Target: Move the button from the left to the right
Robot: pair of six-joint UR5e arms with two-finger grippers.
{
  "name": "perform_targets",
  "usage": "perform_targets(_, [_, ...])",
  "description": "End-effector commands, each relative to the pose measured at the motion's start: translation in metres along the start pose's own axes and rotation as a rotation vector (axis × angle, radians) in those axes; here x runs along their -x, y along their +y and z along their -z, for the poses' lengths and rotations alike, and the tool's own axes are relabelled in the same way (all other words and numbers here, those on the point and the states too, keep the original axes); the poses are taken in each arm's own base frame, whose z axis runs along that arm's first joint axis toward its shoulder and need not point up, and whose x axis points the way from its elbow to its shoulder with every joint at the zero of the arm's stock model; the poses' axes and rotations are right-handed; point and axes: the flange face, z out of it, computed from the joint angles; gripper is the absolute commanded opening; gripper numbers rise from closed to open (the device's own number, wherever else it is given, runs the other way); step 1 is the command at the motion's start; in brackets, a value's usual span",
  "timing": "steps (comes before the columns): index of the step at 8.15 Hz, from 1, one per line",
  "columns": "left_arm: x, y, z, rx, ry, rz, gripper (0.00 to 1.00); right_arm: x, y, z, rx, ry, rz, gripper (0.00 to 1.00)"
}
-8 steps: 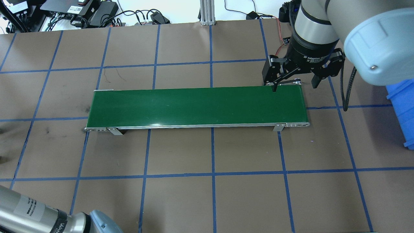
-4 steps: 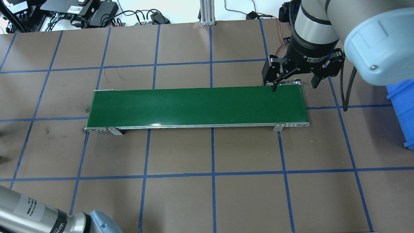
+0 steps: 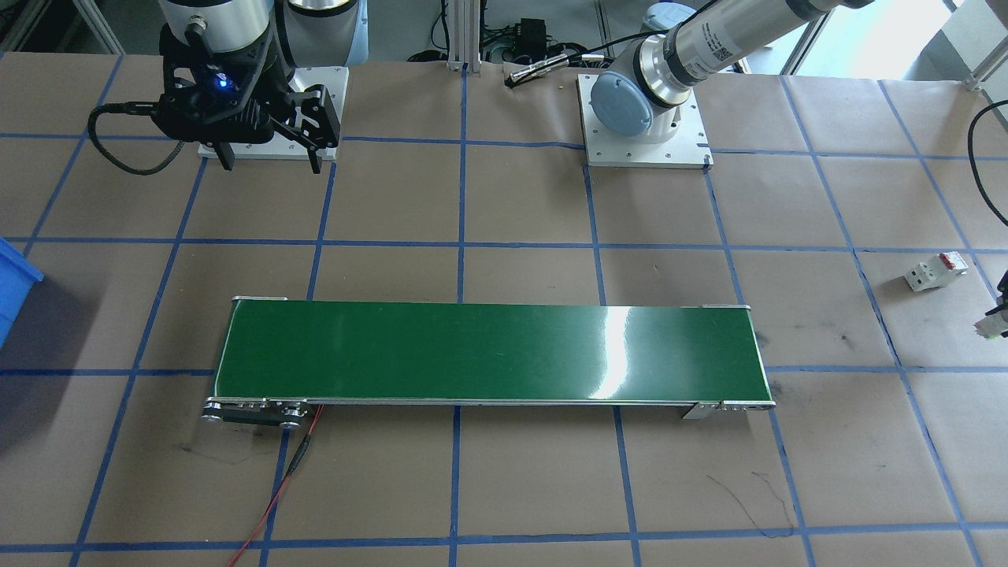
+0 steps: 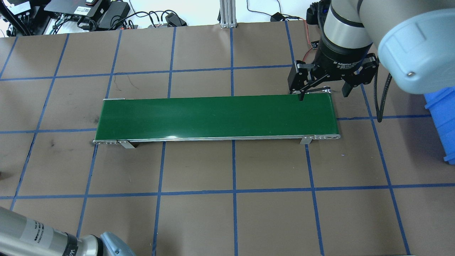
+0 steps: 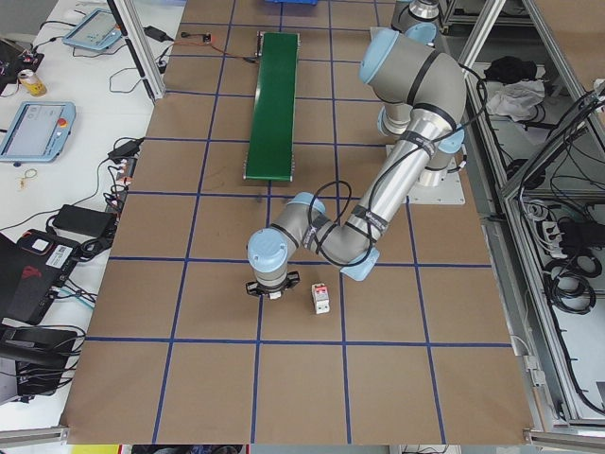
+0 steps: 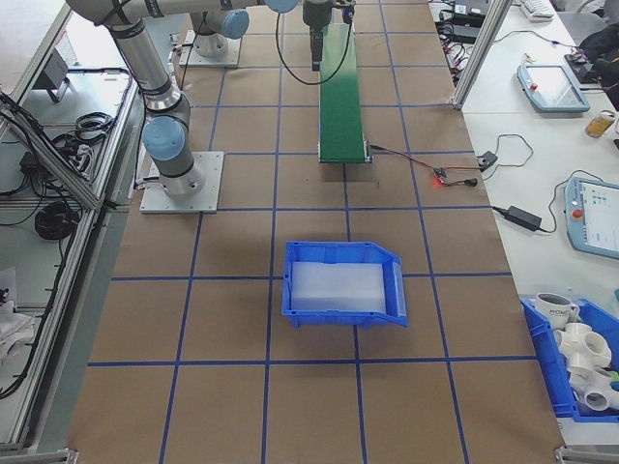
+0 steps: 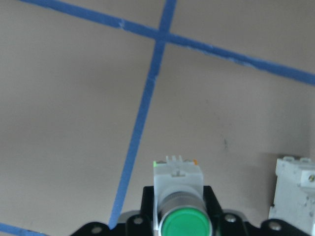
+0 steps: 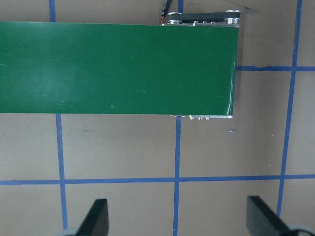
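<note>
The button [image 7: 178, 178], a green round cap on a white body, sits between the black fingers [image 7: 147, 195] of my left gripper [image 7: 179, 196], which is shut on it. Brown paper and blue tape lines lie under it. In the front-facing view the button [image 3: 989, 325] shows at the far right edge. In the left view the left gripper [image 5: 272, 288] points down at the table's near end. My right gripper [image 4: 323, 95] hangs open with nothing in it, above the far edge of the green conveyor belt [image 4: 213, 115] at its right end.
A white breaker-like block with a red top [image 3: 935, 270] lies close beside the left gripper, also seen as the white block [image 7: 293, 189]. A blue bin [image 6: 343, 280] stands beyond the belt's right end. A red wire [image 3: 276, 488] runs from the belt.
The left arm's forearm at the overhead view's bottom left has shifted slightly lower. The right gripper has stayed in place, open.
</note>
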Motion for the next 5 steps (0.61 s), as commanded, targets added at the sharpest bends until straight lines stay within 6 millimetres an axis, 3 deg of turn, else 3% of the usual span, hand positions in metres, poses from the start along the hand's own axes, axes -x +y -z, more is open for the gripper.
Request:
perform_targets(1, [0.016, -0.084, 0.075, -0.021, -0.059, 0.267, 0.0, 0.0, 0.0, 0.0, 0.0, -0.004, 0.0, 1.0])
perform_targets(3, [0.012, -0.201, 0.16, -0.003, -0.183, 0.518, 0.0, 0.0, 0.0, 0.0, 0.0, -0.001, 0.0, 1.0])
perform_targets(4, [0.004, -0.249, 0.169, -0.036, -0.179, 0.698, 0.0, 0.0, 0.0, 0.0, 0.0, -0.001, 0.0, 1.0])
perform_targets(5, [-0.012, -0.294, 0.157, -0.05, -0.133, 0.83, 0.0, 0.0, 0.0, 0.0, 0.0, 0.001, 0.0, 1.0])
